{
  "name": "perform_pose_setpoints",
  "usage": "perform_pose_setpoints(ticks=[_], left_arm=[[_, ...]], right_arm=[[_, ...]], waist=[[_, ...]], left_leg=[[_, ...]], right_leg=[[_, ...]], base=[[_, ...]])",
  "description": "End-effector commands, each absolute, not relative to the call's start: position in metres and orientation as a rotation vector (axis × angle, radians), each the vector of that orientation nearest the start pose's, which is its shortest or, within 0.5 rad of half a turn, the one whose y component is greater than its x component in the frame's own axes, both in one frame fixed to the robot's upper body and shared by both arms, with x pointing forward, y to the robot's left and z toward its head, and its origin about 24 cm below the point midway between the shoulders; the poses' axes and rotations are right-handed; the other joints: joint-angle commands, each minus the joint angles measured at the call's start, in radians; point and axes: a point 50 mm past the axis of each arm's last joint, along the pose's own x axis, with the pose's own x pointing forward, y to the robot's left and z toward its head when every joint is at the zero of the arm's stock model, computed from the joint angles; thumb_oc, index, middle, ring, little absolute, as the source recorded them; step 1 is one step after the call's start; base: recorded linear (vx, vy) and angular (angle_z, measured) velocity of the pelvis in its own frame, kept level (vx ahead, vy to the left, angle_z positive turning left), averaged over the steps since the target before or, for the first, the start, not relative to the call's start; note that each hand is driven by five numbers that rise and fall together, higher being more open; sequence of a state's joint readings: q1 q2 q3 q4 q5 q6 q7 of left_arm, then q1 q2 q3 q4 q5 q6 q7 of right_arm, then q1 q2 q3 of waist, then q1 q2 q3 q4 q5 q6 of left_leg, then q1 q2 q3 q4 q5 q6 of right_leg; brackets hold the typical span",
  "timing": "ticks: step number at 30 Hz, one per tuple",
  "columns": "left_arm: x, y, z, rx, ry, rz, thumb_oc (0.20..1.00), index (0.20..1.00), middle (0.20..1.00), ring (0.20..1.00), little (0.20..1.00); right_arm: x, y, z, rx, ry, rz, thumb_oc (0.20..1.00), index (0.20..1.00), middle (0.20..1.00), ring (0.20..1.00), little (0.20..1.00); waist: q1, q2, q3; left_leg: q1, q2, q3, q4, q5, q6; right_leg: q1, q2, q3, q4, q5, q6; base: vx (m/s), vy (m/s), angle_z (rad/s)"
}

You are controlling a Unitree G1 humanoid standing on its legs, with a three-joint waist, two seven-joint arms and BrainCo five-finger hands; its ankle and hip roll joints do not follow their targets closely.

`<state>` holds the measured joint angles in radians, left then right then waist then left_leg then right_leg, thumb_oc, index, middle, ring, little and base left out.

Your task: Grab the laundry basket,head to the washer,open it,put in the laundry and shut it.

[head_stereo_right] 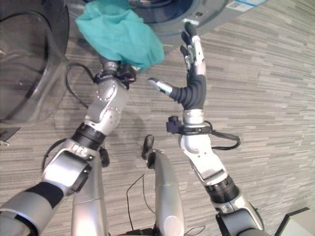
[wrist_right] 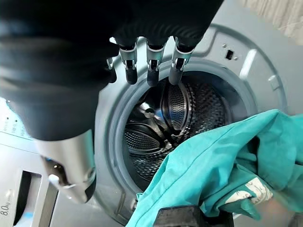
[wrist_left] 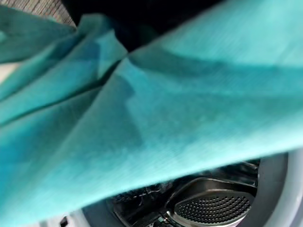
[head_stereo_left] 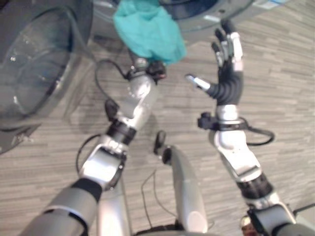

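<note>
Fingers (head_stereo_left: 230, 44) of right hand (head_stereo_left: 227, 73) straight, spread, holding nothing; left hand gripping teal cloth (head_stereo_left: 147, 29) at washer (wrist_right: 265, 61) drum opening (wrist_right: 165, 123); door (head_stereo_left: 34, 59) open.

Left hand mostly hidden under the teal cloth (head_stereo_left: 149, 30) it grips. Cloth itself cut off by the top edge in both eye views, and in the left wrist view blurred and spread across nearly everything, leaving just a sliver of the washer drum (wrist_left: 213, 205) visible below it. Washer (head_stereo_right: 206, 14) cropped to a strip of its rim in the eye views. Open glass door (head_stereo_left: 29, 59) cut by the left edge. Panel markings (wrist_right: 9, 208) on the washer front mostly too small to read.
</note>
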<state>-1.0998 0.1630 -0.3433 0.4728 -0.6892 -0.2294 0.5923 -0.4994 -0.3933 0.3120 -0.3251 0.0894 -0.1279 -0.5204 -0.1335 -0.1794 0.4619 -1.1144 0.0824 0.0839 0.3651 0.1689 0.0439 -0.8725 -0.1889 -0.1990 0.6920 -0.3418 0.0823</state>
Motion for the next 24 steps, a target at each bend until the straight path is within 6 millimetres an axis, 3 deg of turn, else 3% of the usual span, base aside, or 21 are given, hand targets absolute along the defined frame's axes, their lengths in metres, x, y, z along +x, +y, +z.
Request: perform_pose_setpoints(ticks=[1,9,12,14,15,20,24], left_arm=[[0.367,0.03,0.288,-0.481,-0.543,-0.047,0.2,0.2,0.2,0.2,0.2],[0.372,0.047,0.321,-0.498,-0.608,0.014,0.2,0.2,0.2,0.2,0.2],[0.377,0.067,0.341,-0.496,-0.649,0.071,0.2,0.2,0.2,0.2,0.2],[0.38,0.091,0.359,-0.514,-0.677,0.125,0.2,0.2,0.2,0.2,0.2],[0.381,0.091,0.359,-0.516,-0.676,0.124,0.2,0.2,0.2,0.2,0.2],[0.379,0.123,0.377,-0.545,-0.732,0.165,0.2,0.2,0.2,0.2,0.2],[0.373,0.136,0.389,-0.556,-0.795,0.157,0.2,0.2,0.2,0.2,0.2]], right_arm=[[0.265,-0.133,0.239,-0.016,-0.931,-0.099,1.0,1.0,1.0,1.0,1.0],[0.265,-0.15,0.242,0.006,-0.947,-0.18,1.0,1.0,1.0,1.0,1.0],[0.266,-0.163,0.23,0.056,-0.895,-0.208,1.0,1.0,1.0,1.0,1.0],[0.265,-0.179,0.21,0.105,-0.803,-0.207,1.0,1.0,1.0,1.0,1.0],[0.265,-0.18,0.21,0.106,-0.802,-0.204,1.0,1.0,1.0,1.0,1.0],[0.26,-0.214,0.164,0.111,-0.594,-0.266,1.0,1.0,1.0,1.0,1.0],[0.254,-0.242,0.104,0.052,-0.331,-0.4,1.0,1.0,1.0,1.0,1.0]], waist=[[-0.029,0.049,-0.12],[-0.065,0.058,-0.137],[-0.088,0.06,-0.142],[-0.109,0.058,-0.143],[-0.11,0.059,-0.145],[-0.135,0.061,-0.148],[-0.147,0.063,-0.153]], left_leg=[[-0.023,0.104,-0.021,0.106,-0.21,-0.071],[-0.068,0.109,-0.004,0.156,-0.243,-0.06],[-0.082,0.112,0.004,0.17,-0.257,-0.055],[-0.095,0.114,0.008,0.184,-0.268,-0.053],[-0.096,0.114,0.008,0.185,-0.269,-0.053],[-0.113,0.109,0.017,0.184,-0.279,-0.051],[-0.129,0.105,0.027,0.184,-0.285,-0.051]], right_leg=[[-0.015,-0.007,0.005,-0.06,0.072,-0.017],[-0.052,-0.007,0.035,-0.067,0.088,-0.003],[-0.06,-0.006,0.049,-0.079,0.097,0.003],[-0.067,-0.007,0.056,-0.09,0.103,0.009],[-0.067,-0.008,0.057,-0.091,0.103,0.01],[-0.075,-0.011,0.064,-0.123,0.122,0.023],[-0.079,-0.012,0.069,-0.153,0.139,0.033]], base=[[0.02,0.084,-0.06],[0.02,0.066,-0.12],[0.03,0.08,-0.09],[0.04,0.082,-0.13],[0.03,0.071,-0.1],[0.03,0.05,-0.06],[0.03,0.056,-0.07]])
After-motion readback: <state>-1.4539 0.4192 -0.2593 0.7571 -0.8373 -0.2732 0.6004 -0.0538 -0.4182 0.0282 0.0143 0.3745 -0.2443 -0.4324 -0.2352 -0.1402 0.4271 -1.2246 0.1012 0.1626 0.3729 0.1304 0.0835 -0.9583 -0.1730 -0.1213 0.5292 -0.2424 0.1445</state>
